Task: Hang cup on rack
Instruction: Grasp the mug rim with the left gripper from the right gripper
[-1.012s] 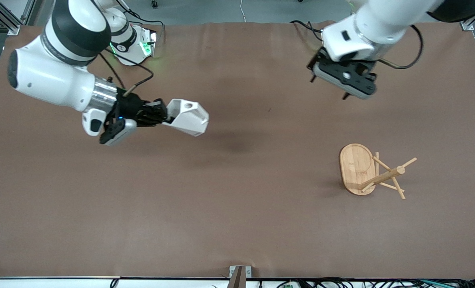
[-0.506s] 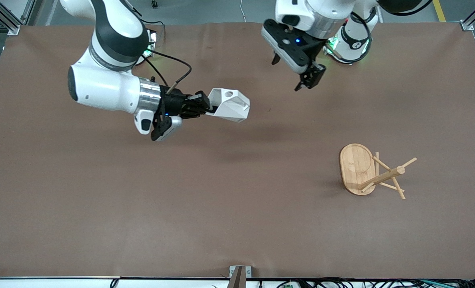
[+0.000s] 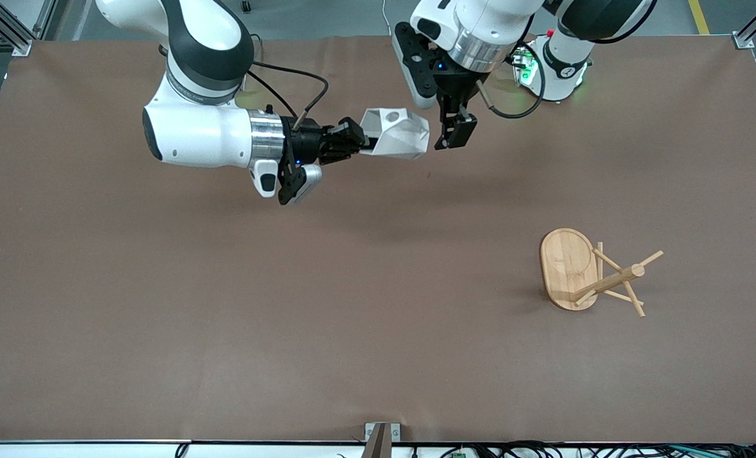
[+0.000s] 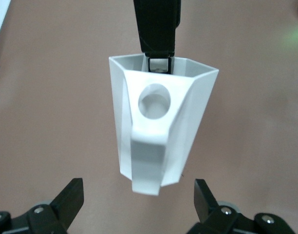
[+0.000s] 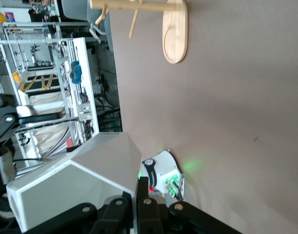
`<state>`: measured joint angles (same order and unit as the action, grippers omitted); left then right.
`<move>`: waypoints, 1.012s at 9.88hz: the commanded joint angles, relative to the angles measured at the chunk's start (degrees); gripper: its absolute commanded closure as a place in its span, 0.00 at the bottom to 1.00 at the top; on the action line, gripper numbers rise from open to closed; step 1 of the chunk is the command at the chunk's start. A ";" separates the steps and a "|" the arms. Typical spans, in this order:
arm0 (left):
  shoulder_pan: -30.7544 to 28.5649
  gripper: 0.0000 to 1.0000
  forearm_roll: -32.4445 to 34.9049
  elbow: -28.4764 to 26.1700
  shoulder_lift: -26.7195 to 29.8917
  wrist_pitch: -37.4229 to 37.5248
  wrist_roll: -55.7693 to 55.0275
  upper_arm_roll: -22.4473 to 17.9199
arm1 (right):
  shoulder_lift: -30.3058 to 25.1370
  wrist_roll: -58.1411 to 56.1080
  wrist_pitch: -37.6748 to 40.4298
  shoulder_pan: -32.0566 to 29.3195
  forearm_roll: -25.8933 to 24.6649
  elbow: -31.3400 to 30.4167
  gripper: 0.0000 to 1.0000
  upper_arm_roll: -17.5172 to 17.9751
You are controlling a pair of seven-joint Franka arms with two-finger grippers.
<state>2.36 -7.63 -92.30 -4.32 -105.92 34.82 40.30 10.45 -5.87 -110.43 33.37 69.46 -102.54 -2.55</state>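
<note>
The right gripper's [image 3: 360, 137] fingertips are mostly hidden where they meet the rim of the cup [image 3: 396, 133]; the left wrist view shows one black finger [image 4: 158, 29] reaching over the rim into the cup's mouth, so the jaws are clamped on the wall there. In the right wrist view only a faceted flank of the cup [image 5: 76, 185] fills the foreground, and the rack [image 5: 158, 19] is cut off at the frame's edge.

Over the last second the right arm has carried the cup from its own end of the table toward the middle, and the left arm has swung in from its end to meet it. The rack [image 3: 591, 272] has not moved (it stands upright toward the left arm's end).

The right arm reaches out level, cup held sideways in the air, its round hole upward. The left gripper [image 3: 452, 132] points down just beside the cup's narrow base, its fingers [image 4: 68, 200] spread wide and holding nothing.
</note>
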 commanded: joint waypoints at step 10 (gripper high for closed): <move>-1.83 0.21 -8.72 -7.45 4.32 -3.77 7.01 0.40 | 0.45 0.68 4.78 0.21 6.83 1.55 0.98 -0.17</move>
<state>1.41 -15.12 -96.57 -0.86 -108.49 39.74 40.33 10.83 -5.87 -106.23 33.37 74.96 -101.71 -2.63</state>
